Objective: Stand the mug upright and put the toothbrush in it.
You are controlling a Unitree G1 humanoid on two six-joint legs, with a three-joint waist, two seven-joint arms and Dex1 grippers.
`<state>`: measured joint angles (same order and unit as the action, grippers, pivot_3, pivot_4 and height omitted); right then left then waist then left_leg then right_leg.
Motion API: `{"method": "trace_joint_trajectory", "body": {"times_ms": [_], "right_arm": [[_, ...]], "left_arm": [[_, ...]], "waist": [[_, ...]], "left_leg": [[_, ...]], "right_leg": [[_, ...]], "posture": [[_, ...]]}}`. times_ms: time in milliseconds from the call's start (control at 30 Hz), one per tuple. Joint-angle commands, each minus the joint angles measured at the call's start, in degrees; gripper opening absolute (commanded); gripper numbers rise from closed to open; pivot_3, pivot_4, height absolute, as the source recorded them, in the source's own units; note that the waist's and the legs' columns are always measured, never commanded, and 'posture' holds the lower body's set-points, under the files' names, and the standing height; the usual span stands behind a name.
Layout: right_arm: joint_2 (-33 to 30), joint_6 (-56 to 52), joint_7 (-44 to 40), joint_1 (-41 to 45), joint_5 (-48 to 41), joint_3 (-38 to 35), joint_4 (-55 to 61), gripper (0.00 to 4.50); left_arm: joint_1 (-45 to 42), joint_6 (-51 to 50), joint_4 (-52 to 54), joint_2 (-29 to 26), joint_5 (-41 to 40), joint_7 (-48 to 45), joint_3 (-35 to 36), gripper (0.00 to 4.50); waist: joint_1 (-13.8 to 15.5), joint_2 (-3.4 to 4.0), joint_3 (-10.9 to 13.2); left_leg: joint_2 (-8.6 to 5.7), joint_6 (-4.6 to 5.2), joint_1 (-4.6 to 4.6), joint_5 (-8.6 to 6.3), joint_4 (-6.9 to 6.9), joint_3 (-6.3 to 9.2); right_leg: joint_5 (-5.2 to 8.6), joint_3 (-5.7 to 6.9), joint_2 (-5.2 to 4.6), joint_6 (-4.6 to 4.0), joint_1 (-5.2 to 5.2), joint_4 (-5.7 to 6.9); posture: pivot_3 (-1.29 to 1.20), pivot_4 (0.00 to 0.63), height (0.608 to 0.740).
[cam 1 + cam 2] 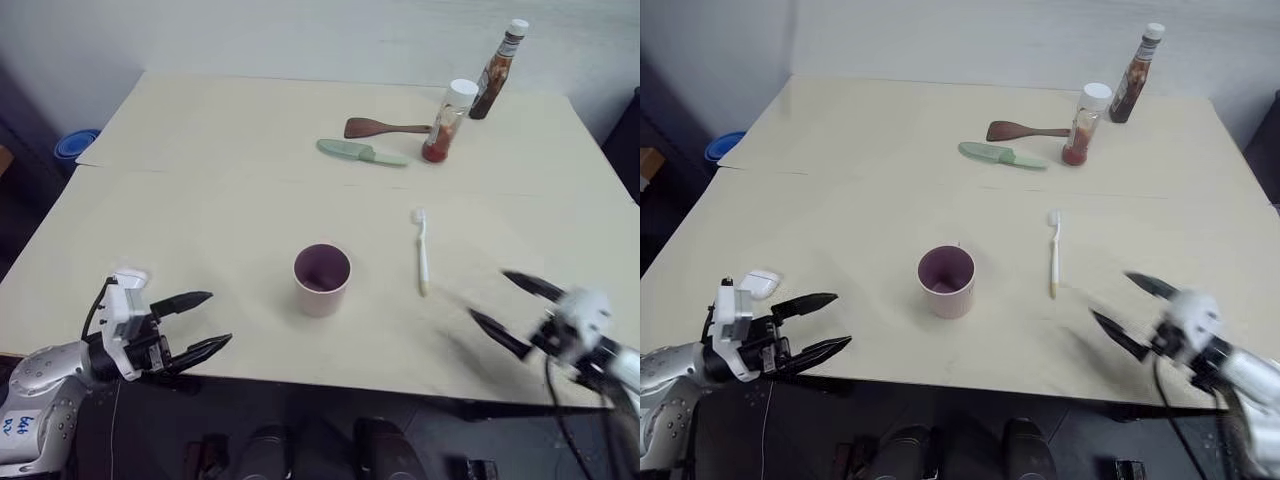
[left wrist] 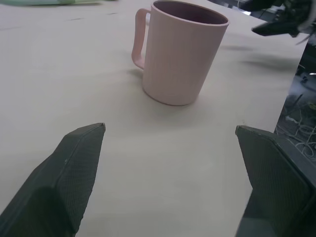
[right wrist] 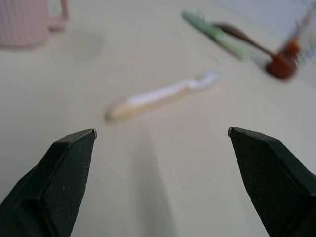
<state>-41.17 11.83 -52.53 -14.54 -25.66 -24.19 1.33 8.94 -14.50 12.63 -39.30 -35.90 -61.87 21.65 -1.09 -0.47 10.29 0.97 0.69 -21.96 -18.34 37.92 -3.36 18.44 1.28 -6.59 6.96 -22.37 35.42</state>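
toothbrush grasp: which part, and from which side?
Probably mid-handle. The toothbrush lies flat on the table, bristled head toward the far edge, handle end toward the robot, apart from the upright mug on its left. Bring the open right gripper down from above, fingers straddling the slim shaft across its width; a flat thin handle leaves little to catch from the side.
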Motion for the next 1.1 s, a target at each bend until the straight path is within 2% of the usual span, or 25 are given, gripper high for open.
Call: {"method": "trace_joint_trajectory", "body": {"times_ms": [33, 133, 200, 300, 400, 467, 533, 567, 633, 733, 800, 900, 967, 1100], "right_arm": [[0.72, 2.65, 2.51, -3.89, 0.98, -7.22, -1.84, 4.46], [1.03, -1.93, 2.39, -5.86, -1.18, -6.52, 1.52, 4.46], [-2.93, -17.08, 0.84, -7.18, -8.38, -2.74, 9.29, 4.46], [-9.06, -38.76, 9.01, 3.03, -16.38, 2.07, 17.17, 4.46], [-12.54, -59.61, 19.09, 18.02, -22.14, 6.25, 17.13, 4.46], [-17.47, -72.68, 18.72, 28.00, -21.19, 14.78, 16.15, 4.46], [-13.49, -79.05, 22.53, 38.51, -18.98, 19.92, 11.13, 4.46], [-10.78, -80.31, 24.57, 42.59, -17.36, 21.62, 8.06, 4.46], [-8.41, -80.22, 25.02, 47.63, -13.11, 25.82, 3.39, 4.46], [-5.60, -78.44, 22.15, 53.35, -8.58, 31.69, -3.56, 4.46], [-3.14, -78.18, 21.68, 56.84, -5.84, 33.91, -8.51, 4.46], [-2.58, -75.26, 17.74, 59.43, -0.82, 39.37, -12.72, 3.86], [-3.01, -74.51, 14.26, 60.27, 1.20, 42.19, -13.76, 3.18], [-1.31, -74.15, 12.67, 61.79, 4.04, 41.61, -16.41, 1.85]], "left_arm": [[-2.62, 1.17, 1.00, 0.06, -1.35, 0.23, 0.84, 4.50], [-5.58, -0.34, 2.94, 0.93, -2.02, 1.74, -1.10, 4.50], [-6.15, -0.96, 3.60, 0.15, -1.60, 1.08, -2.27, 4.50], [-8.00, -4.98, 4.46, -2.47, -4.44, 0.60, -1.13, 4.50], [-7.17, -7.89, 7.24, -6.77, -5.77, -3.62, -1.73, 4.50], [-8.54, -8.80, 7.98, -7.07, -6.81, -2.45, -1.58, 4.50], [-9.42, -7.77, 8.04, -6.41, -5.77, -1.03, -1.38, 4.50], [-9.41, -7.32, 8.04, -6.00, -5.18, -0.29, -1.10, 4.50], [-8.83, -6.46, 8.27, -5.20, -4.24, 1.48, 0.14, 4.50], [-7.05, -6.76, 9.08, -5.10, -4.12, 3.59, 2.33, 4.50], [-4.59, -9.65, 10.70, -6.86, -5.89, 2.57, 3.14, 4.50], [-3.12, -10.94, 13.28, -7.51, -7.17, 2.40, 3.13, 4.50], [-3.46, -10.64, 14.56, -6.95, -6.91, 3.03, 2.14, 4.50], [-3.64, -10.95, 16.28, -5.67, -6.87, 4.18, 0.34, 4.50]], "waist": [[-0.50, -0.01, 0.01], [-0.71, -0.03, 0.00], [-1.08, 0.02, -0.02], [-2.06, 0.01, 0.01], [-2.01, 0.04, 0.01], [-1.65, 0.24, -0.02], [-0.71, 0.12, -0.10], [-0.58, 0.06, -0.11], [-0.46, 0.08, -0.11], [-0.44, 0.04, -0.11], [-0.74, -0.09, -0.12], [-1.11, -0.17, -0.12], [-1.06, -0.26, -0.12], [-0.99, -0.31, -0.17]], "left_leg": [[0.00, 0.03, 0.12, -0.02, 0.00, -0.07], [0.07, -0.03, 0.97, -0.10, -0.21, -0.10], [0.11, -0.07, 1.14, -0.12, -0.32, -0.18], [0.19, -0.13, 1.25, -0.09, -0.48, -0.21], [0.26, -0.29, 1.21, -0.01, -0.55, -0.10], [0.27, -0.42, 1.14, -0.01, -0.70, 0.06], [0.26, -0.54, 0.66, 0.05, -0.73, 0.21], [0.30, -0.89, 0.42, 0.23, -0.74, 0.28], [0.30, -1.01, 0.19, 0.33, -0.70, 0.25], [0.20, -0.89, -0.56, 0.41, -0.51, 0.24], [0.15, -0.74, -0.62, 0.35, -0.38, -0.03], [0.17, -0.40, -0.59, 0.19, 0.02, -0.46], [0.04, -0.11, -0.40, 0.12, 0.29, -0.51], [0.07, 0.18, -0.05, -0.06, 0.26, -0.30]], "right_leg": [[0.00, -0.03, -0.01, 0.00, 0.05, 0.06], [0.03, -0.08, 0.00, -0.07, 0.84, -0.06], [0.06, -0.38, 0.01, -0.11, 0.90, -0.07], [0.10, -0.66, 0.02, -0.18, 0.85, -0.05], [0.18, -0.55, 0.02, -0.35, 0.70, 0.03], [0.28, -0.42, 0.02, -0.53, 0.62, -0.03], [0.34, -0.29, -0.01, -0.64, 0.17, 0.00], [0.38, -0.19, 0.04, -0.72, -0.08, 0.07], [0.41, -0.14, 0.12, -0.76, -0.27, 0.14], [0.36, -0.01, 0.15, -0.68, -0.96, 0.51], [0.25, 0.22, 0.17, -0.47, -1.06, 0.54], [0.07, 0.20, 0.15, -0.15, -0.97, 0.50], [0.01, 0.15, 0.06, -0.03, -0.69, 0.37], [-0.19, 0.11, -0.16, -0.07, -0.20, 0.16]], "posture": [[0.00, 0.150, 0.740], [0.00, 0.150, 0.740], [0.00, 0.150, 0.740], [0.00, 0.150, 0.740], [0.00, 0.150, 0.740], [0.00, 0.150, 0.740], [0.00, 0.150, 0.740], [0.00, 0.150, 0.740], [0.00, 0.150, 0.740], [0.00, 0.150, 0.740], [0.00, 0.150, 0.740], [0.00, 0.150, 0.740], [0.00, 0.150, 0.740], [0.00, 0.150, 0.740]]}}
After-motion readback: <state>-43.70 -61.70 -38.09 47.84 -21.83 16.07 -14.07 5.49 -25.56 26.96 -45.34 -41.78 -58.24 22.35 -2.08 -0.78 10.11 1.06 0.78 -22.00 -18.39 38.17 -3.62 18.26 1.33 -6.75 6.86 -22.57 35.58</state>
